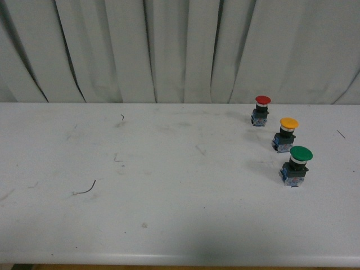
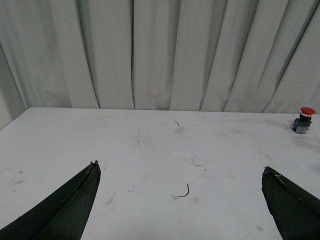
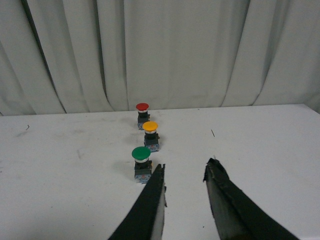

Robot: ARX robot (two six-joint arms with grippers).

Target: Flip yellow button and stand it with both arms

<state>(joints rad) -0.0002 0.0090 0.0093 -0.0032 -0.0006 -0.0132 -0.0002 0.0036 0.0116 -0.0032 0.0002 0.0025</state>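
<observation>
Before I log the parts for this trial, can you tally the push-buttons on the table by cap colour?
Red-capped button: 1
Yellow button: 1
Green-capped button: 1
Total: 3 buttons, all standing cap-up in a row on the white table.

left hand [image 2: 180,200]: fingers [image 2: 65,210] spreading wide, holding nothing | surface [image 2: 100,140]: white, scuffed, carrying a thin curved wire [image 2: 184,192] | red button [image 2: 303,120]: standing upright at far edge | curtain [image 2: 160,50]: hanging behind
</observation>
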